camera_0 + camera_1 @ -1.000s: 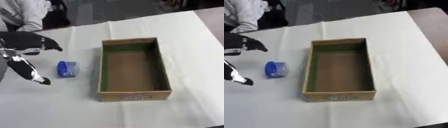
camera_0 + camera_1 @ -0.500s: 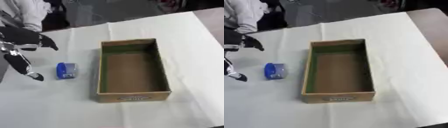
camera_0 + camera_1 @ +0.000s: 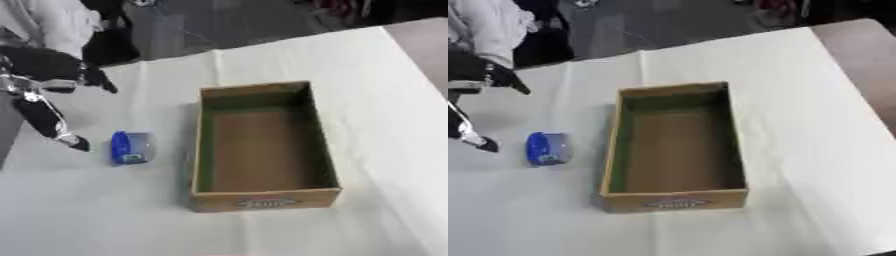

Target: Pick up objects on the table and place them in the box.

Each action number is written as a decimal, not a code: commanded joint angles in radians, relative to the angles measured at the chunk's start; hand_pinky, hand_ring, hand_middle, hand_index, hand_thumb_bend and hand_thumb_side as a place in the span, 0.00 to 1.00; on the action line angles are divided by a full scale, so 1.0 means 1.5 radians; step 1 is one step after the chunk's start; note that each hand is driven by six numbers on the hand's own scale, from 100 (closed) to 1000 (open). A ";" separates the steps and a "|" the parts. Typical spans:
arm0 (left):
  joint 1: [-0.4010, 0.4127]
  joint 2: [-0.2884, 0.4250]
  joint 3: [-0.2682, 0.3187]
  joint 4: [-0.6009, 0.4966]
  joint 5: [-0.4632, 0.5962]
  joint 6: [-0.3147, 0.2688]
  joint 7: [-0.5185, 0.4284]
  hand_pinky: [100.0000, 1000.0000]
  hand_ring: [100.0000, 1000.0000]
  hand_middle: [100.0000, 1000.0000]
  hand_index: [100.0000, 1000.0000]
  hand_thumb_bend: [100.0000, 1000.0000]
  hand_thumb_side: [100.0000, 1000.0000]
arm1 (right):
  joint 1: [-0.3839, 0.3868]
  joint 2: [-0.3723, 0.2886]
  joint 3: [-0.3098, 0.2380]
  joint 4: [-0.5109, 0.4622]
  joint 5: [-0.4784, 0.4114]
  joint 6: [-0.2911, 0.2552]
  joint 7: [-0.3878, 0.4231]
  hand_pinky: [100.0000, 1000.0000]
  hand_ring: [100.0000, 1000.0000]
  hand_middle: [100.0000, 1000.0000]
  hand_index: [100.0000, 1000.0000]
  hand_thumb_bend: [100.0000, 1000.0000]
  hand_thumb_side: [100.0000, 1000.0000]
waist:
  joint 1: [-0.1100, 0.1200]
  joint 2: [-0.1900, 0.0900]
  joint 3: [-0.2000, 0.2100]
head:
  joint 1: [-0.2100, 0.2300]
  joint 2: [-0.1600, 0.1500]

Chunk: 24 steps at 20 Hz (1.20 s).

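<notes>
Just beside my left hand [image 3: 44, 95], whose fingers hang spread and hold nothing, the small blue object [image 3: 128, 148] lies on the bench [image 3: 385, 100] between hand and empty box [image 3: 262, 197]; it looks light and rigid, so I'd pinch its long sides.

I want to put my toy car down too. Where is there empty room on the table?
The white table is bare to the right of the cardboard box and in front of it. The box is empty inside. It is crowded only on the left, where the blue object lies beside the left robot hand.
</notes>
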 commanded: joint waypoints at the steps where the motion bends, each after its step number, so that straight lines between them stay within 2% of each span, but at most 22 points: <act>1: -0.017 0.009 0.000 0.016 -0.006 -0.010 -0.009 0.73 0.79 0.82 0.92 0.65 0.47 | -0.013 -0.022 -0.001 -0.010 -0.005 -0.115 0.114 0.09 0.27 0.26 0.40 0.00 0.67 | 0.000 -0.008 -0.002 | 0.010 -0.017; 11: -0.045 -0.020 -0.017 0.044 -0.014 -0.023 -0.049 0.74 0.79 0.81 0.91 0.61 0.51 | -0.028 -0.032 0.005 -0.010 -0.002 -0.115 0.106 0.09 0.27 0.26 0.40 0.00 0.68 | 0.013 -0.009 -0.016 | 0.011 -0.021; 18: -0.059 -0.038 -0.029 0.058 -0.018 -0.029 -0.052 0.73 0.79 0.80 0.90 0.59 0.53 | -0.036 -0.036 0.007 -0.010 -0.009 -0.115 0.100 0.10 0.27 0.26 0.40 0.00 0.68 | 0.016 -0.010 -0.022 | 0.014 -0.021; 24: -0.061 -0.052 -0.034 0.076 -0.020 -0.032 -0.059 0.72 0.78 0.80 0.90 0.57 0.55 | -0.044 -0.038 0.005 -0.010 -0.009 -0.105 0.097 0.09 0.27 0.26 0.40 0.00 0.69 | 0.020 -0.007 -0.027 | 0.023 -0.049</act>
